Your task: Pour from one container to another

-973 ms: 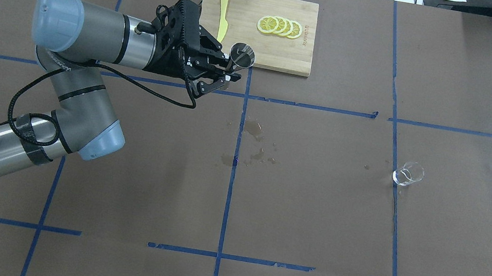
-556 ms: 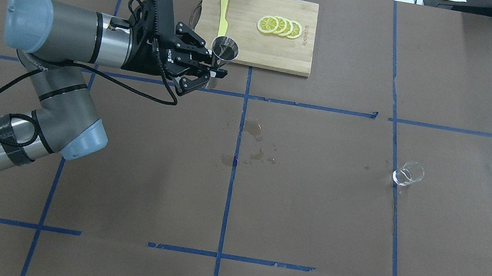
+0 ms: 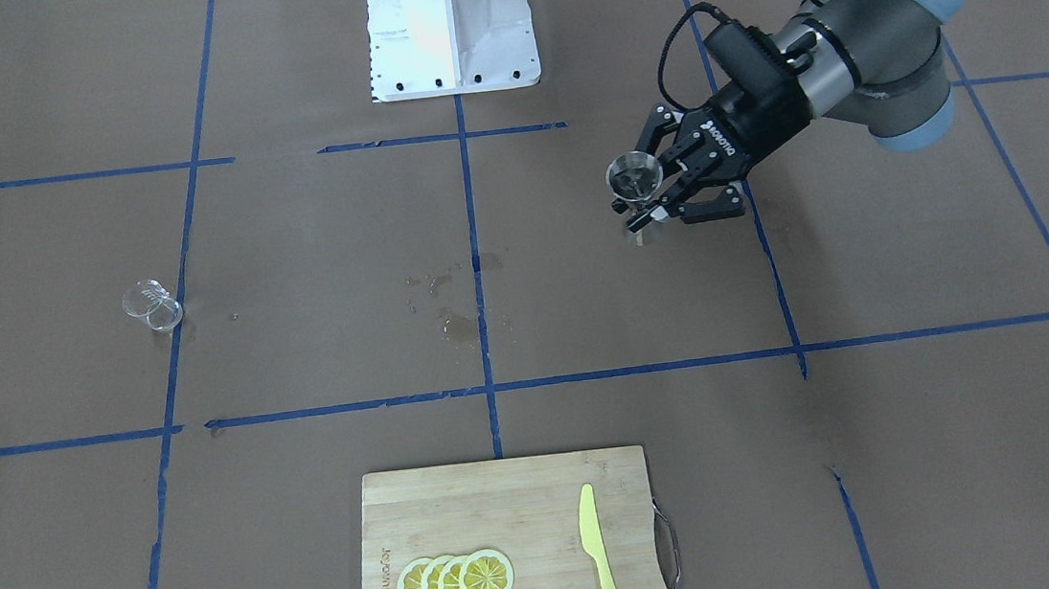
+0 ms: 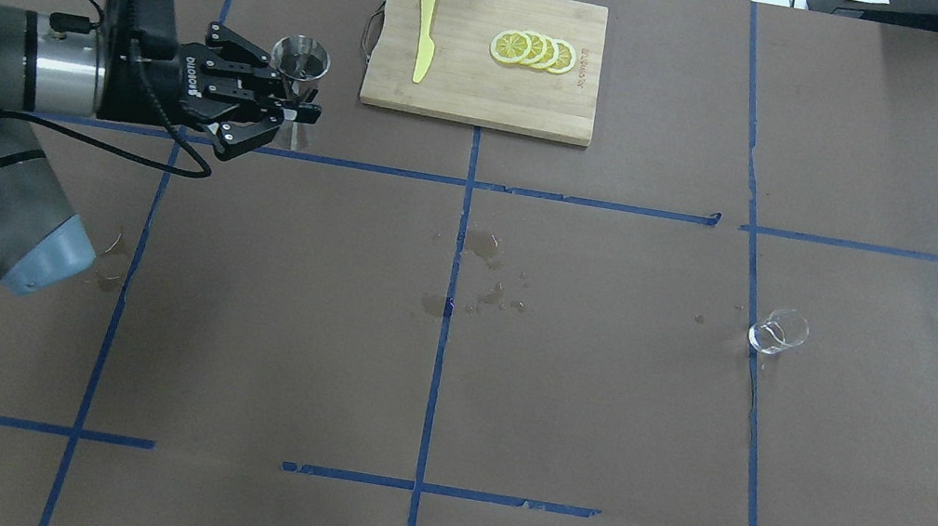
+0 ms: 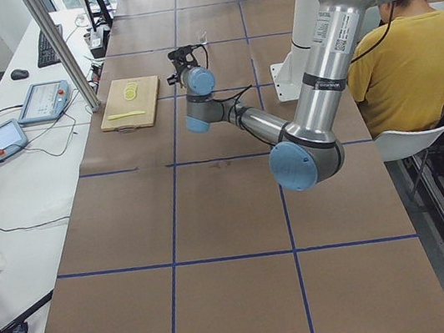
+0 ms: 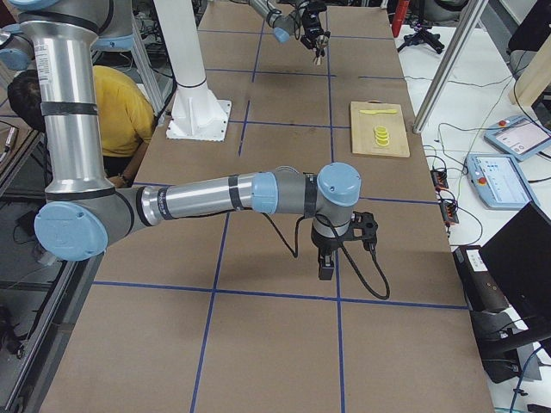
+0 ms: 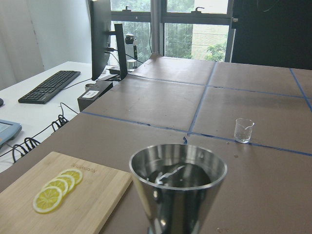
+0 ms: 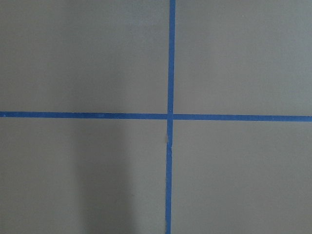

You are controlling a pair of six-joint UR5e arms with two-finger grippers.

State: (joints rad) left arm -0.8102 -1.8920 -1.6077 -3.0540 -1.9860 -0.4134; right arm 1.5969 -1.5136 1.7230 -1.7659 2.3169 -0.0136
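Your left hand (image 3: pixel 644 214) is clamped on the jigger (image 3: pixel 635 178) at its waist in the front-facing view, bowl upright. Overhead, the glass cup (image 4: pixel 778 332) stands well apart, on the counter's (image 4: pixel 595 415) right side. The left wrist view shows liquid in the jigger, so I judge you should hold it level and move slowly.

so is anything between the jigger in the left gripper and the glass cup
Nothing visible. Between the jigger and the glass cup lie only flat wet stains; the cutting board sits off that line.
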